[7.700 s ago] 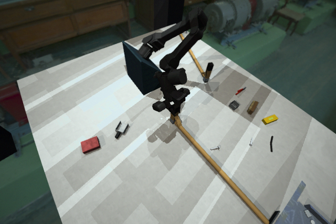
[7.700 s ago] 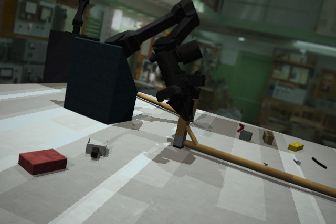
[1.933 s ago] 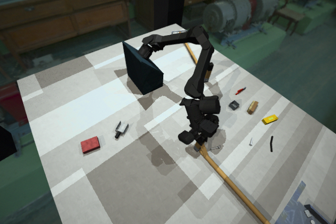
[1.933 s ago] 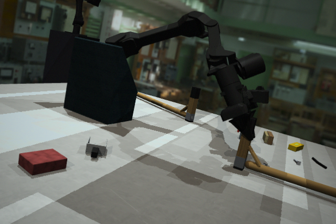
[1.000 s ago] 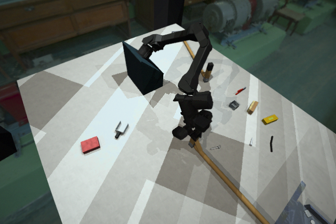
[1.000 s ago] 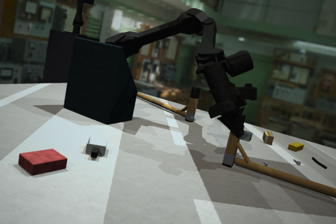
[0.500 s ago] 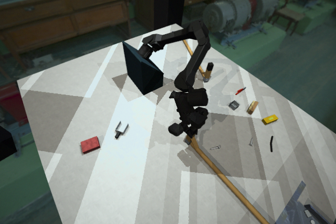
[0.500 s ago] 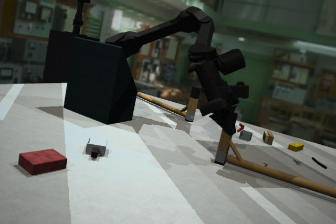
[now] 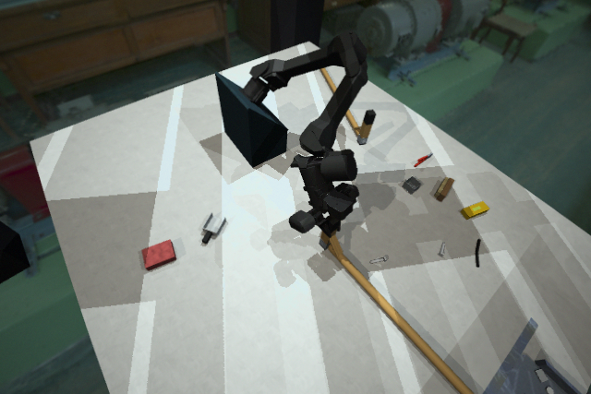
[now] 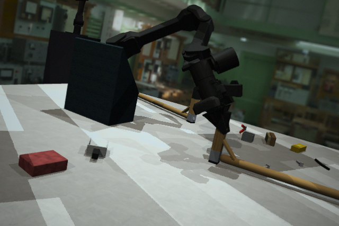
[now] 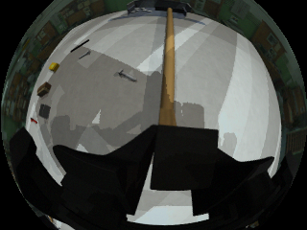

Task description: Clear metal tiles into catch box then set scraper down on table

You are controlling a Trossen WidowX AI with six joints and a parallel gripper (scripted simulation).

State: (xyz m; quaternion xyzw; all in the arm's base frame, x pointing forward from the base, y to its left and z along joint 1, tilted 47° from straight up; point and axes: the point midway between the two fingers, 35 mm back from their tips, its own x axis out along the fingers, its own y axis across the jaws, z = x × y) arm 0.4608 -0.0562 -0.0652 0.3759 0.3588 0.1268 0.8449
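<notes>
My gripper [image 9: 330, 232] [image 10: 223, 132] [image 11: 171, 130] is shut on the upright wooden grip at the near end of the long scraper [image 9: 391, 313] [image 10: 273, 173] [image 11: 169, 62]. The grip's grey foot is low, close over the table; contact is unclear. The pole runs out towards the steel bench plate [image 9: 505, 375] at the bottom right of the top view. The dark catch box [image 11: 182, 8] is at the top of the wrist view. Small pale pieces [image 9: 540, 374] [image 11: 141, 10] show near it; whether they lie on the plate or in the box is unclear. The scraper's far head is not clear.
A second pole tool [image 9: 366, 127] [image 10: 193, 105] lies behind the arm. A red block [image 9: 159, 255] [image 10: 43, 163] and a grey bracket [image 9: 213, 225] are left. A yellow block [image 9: 475, 209], a brown block [image 9: 444, 188], a grey block [image 9: 411, 185] and a black rod [image 9: 477, 253] are right.
</notes>
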